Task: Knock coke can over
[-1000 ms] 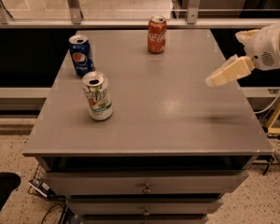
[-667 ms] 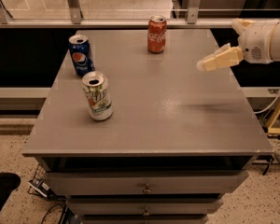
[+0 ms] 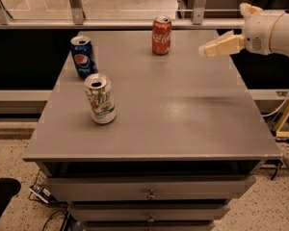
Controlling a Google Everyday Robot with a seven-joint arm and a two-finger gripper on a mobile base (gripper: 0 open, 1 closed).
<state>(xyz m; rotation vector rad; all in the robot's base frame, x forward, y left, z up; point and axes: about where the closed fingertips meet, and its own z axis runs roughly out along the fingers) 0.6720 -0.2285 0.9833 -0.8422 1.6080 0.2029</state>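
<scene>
The coke can [image 3: 161, 35] stands upright in the upper middle of the frame, near the far edge of the counter [image 3: 183, 109]. It is red with a silver top, and the white script "Coca-Cola" runs horizontally on its side. Nothing touches it, and bare surface lies on every side of it.

To the right of it, in the upper right of the frame, the end effector [image 3: 222, 44] hangs above the right part of the counter. Its beige tip points left toward the can, with open room between them. Its fingers are apart.

In the upper left, close to the left edge of the counter, a blue Pepsi can [image 3: 83, 57] stands upright; its round red, white and blue logo is visible. Lower in the frame, left of the middle, a white-and-green can [image 3: 100, 98] stands upright with its top opened. Its green lettering I cannot read with certainty.

The middle, the right side and the front strip of the counter are bare grey surface. Below the front edge, drawers [image 3: 149, 189] with small knobs are seen.
</scene>
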